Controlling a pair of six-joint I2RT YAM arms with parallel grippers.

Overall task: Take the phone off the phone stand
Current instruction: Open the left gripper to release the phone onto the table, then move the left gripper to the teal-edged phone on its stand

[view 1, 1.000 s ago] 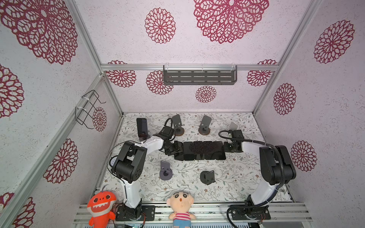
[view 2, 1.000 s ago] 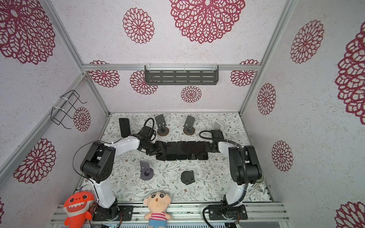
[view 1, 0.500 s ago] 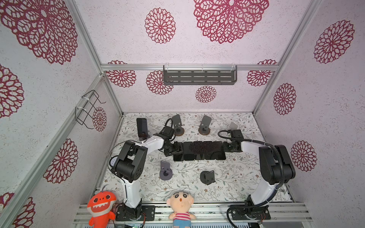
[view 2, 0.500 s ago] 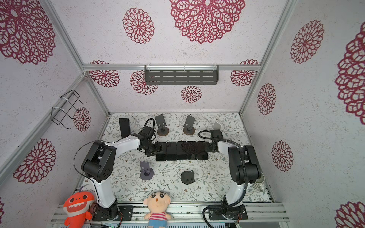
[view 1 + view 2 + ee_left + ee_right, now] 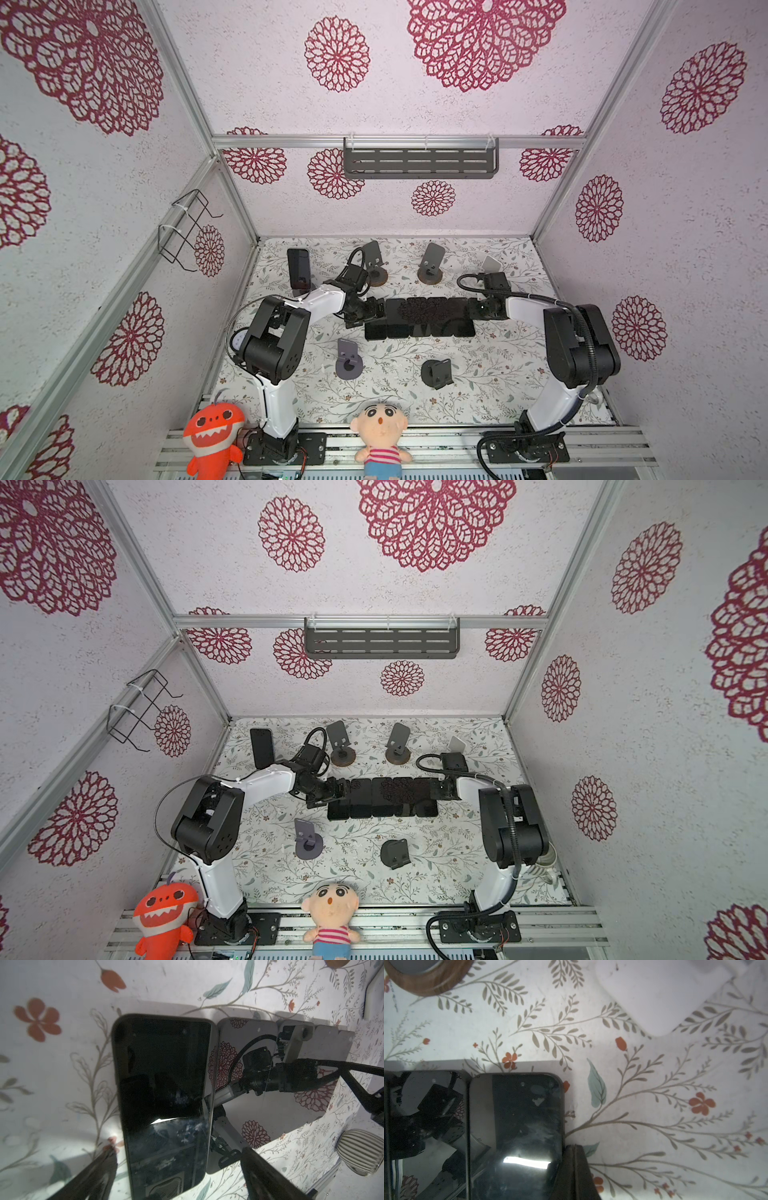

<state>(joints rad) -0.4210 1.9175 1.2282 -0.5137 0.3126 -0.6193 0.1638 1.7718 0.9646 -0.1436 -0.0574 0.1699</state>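
Release step, by my reading. Left gripper (image 5: 374, 311) jaws spread wide, straddling glossy black slab phone (image 5: 164, 1093), which lies flat on floral-print table (image 5: 395, 399), off any stand, at one end of row of black phones (image 5: 428, 318). Right gripper (image 5: 574, 1167) pinched together, empty, touching the row's other end. Next: raise left arm straight up, clear; upright black phone (image 5: 298, 268) at rear looks next

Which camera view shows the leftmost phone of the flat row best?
The left wrist view: the leftmost phone appears large, screen up, between the fingers of the open left gripper. In both top views that phone is small, partly hidden by the gripper. The right wrist view shows the rightmost phone instead.
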